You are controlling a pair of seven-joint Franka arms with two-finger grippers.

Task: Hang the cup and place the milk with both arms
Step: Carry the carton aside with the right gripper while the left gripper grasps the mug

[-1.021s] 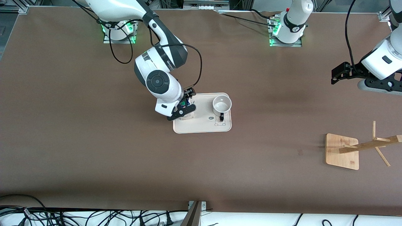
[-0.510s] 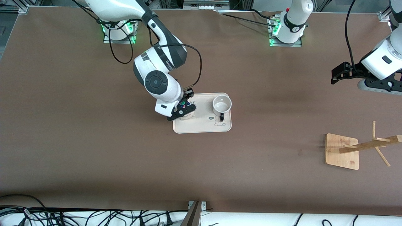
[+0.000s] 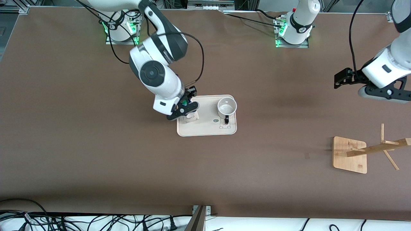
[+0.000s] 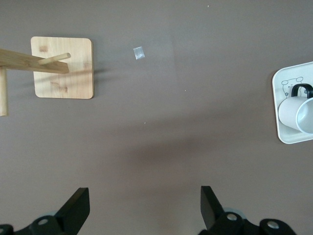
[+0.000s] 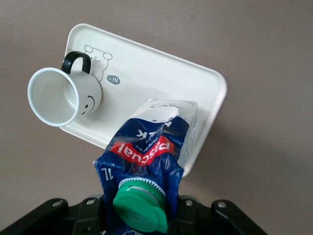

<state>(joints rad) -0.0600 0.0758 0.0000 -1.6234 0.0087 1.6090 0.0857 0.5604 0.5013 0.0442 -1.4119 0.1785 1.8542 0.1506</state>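
Observation:
The white cup (image 3: 227, 108) with a black handle stands on a cream tray (image 3: 208, 128) in the middle of the table; it also shows in the right wrist view (image 5: 63, 98) and the left wrist view (image 4: 297, 110). My right gripper (image 3: 185, 110) is shut on the blue and white milk (image 3: 190, 117), which has a green cap. It holds the carton tilted over the tray's end toward the right arm. In the right wrist view the milk (image 5: 146, 161) hides part of the gripper (image 5: 142, 215). My left gripper (image 3: 383, 93) is open and empty (image 4: 144, 205), high over bare table at the left arm's end.
A wooden cup rack (image 3: 350, 154) with slanted pegs stands at the left arm's end, nearer to the front camera than the left gripper; it also shows in the left wrist view (image 4: 63, 67). The tray also shows in the wrist views (image 5: 156, 73) (image 4: 286, 134).
My right arm has risen a little with the milk in its grip. My left arm has barely moved.

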